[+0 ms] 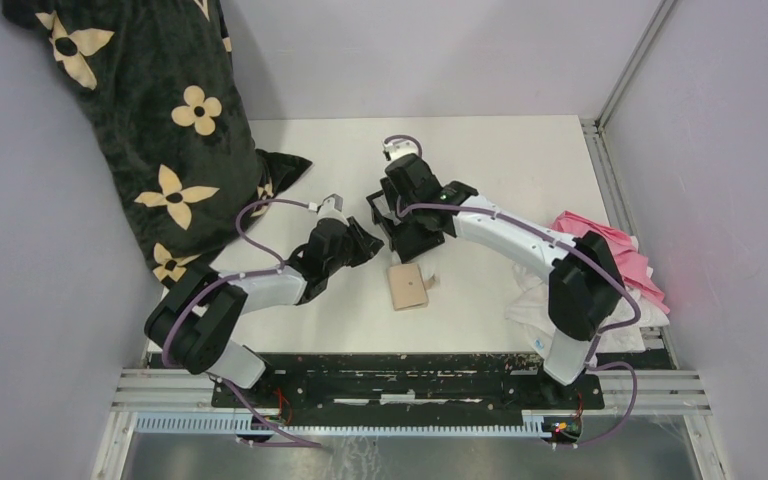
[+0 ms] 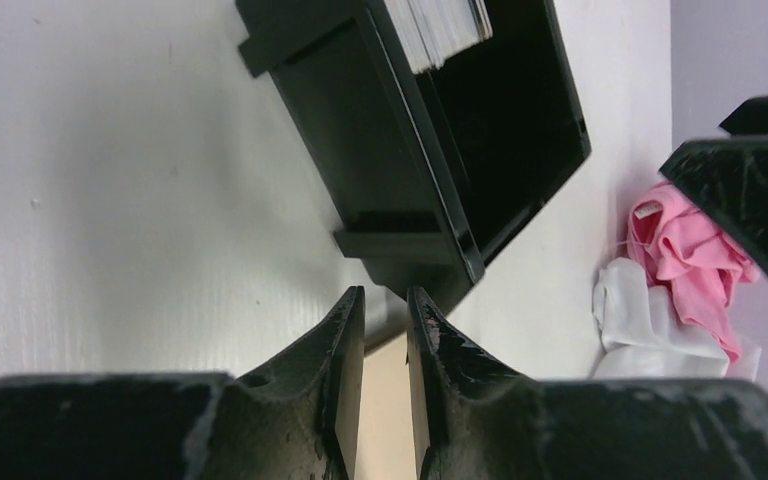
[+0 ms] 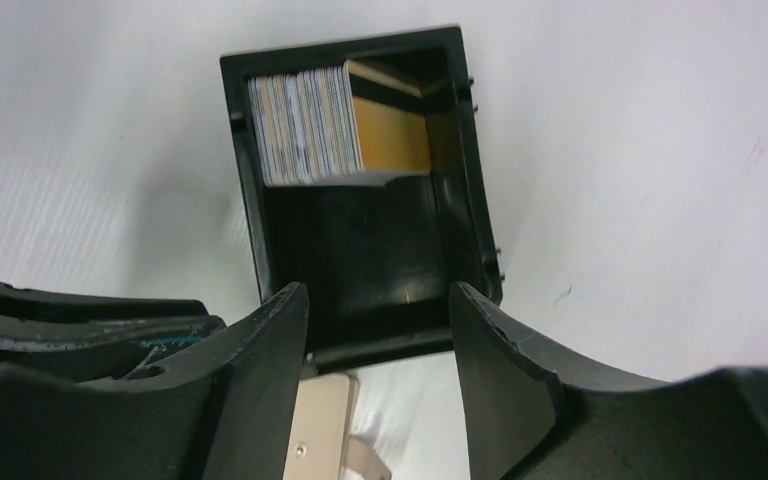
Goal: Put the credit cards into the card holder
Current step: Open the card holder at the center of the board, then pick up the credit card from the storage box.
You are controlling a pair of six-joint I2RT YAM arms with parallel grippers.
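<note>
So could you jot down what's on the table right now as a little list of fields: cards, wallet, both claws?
credit cards: stacked on edge in the far compartment of the black tray
near compartment: looks empty
card holder: tan, flat on the table just in front of the tray
left gripper: fingers nearly together, nothing seen between them
right gripper: open above the tray, holding nothing
off to the sides: pink cloth, black flowered cloth

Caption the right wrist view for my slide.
Open right fingers poised over a black tray of stacked cards, tan card holder beside it.
</note>
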